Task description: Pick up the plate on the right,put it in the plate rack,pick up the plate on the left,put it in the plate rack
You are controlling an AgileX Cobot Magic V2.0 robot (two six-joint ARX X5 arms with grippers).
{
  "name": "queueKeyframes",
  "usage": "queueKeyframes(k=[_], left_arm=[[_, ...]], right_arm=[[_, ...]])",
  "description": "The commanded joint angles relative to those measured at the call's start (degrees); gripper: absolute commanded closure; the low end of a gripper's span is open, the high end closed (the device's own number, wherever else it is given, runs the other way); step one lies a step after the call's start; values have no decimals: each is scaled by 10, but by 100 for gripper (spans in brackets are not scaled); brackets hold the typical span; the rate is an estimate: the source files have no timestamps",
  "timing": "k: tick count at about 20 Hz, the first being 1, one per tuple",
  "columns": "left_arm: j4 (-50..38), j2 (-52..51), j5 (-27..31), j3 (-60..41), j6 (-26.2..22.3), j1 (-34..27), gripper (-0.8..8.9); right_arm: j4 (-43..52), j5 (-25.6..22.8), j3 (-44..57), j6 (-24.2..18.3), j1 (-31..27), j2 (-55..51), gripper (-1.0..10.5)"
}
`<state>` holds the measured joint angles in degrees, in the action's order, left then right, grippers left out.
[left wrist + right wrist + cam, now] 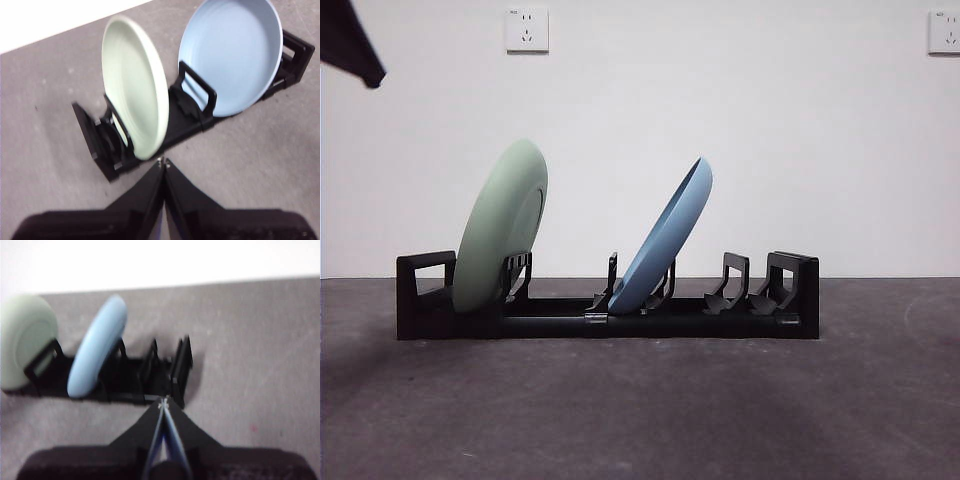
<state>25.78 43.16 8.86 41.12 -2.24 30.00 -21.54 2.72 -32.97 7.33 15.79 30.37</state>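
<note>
Plate rack (650, 322) on grey table (640, 420), both plates in it: green plate (500, 228) at one end, blue plate (665, 240) mid-rack, both leaning.

Left gripper (163, 163) empty, jaws pressed together, raised well away from green plate, not touching. Right gripper (162, 404) empty, jaws closed, raised well away from rack.

Front view: only black arm tip at top corner; wall sockets (527, 30) visible. Wrist views show plate faces.

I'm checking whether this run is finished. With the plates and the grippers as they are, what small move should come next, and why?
Probably none beyond parking the arms. The pale green round plate and the light blue round plate both lean in the long black plastic plate rack. The left gripper and the right gripper are shut and hold nothing.
</note>
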Motion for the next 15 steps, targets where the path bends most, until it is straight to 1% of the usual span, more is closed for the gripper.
queueKeyframes(k=[1, 7, 15], left_arm=[[-4, -1, 1, -2, 10, -2, 818], [4, -1, 1, -2, 9, -2, 817], [7, -3, 0, -2, 9, -1, 817]], right_arm=[[-13, -3, 6, 7, 1, 15, 945], [-45, -1, 6, 7, 1, 32, 945], [-46, -1, 6, 7, 1, 34, 945]])
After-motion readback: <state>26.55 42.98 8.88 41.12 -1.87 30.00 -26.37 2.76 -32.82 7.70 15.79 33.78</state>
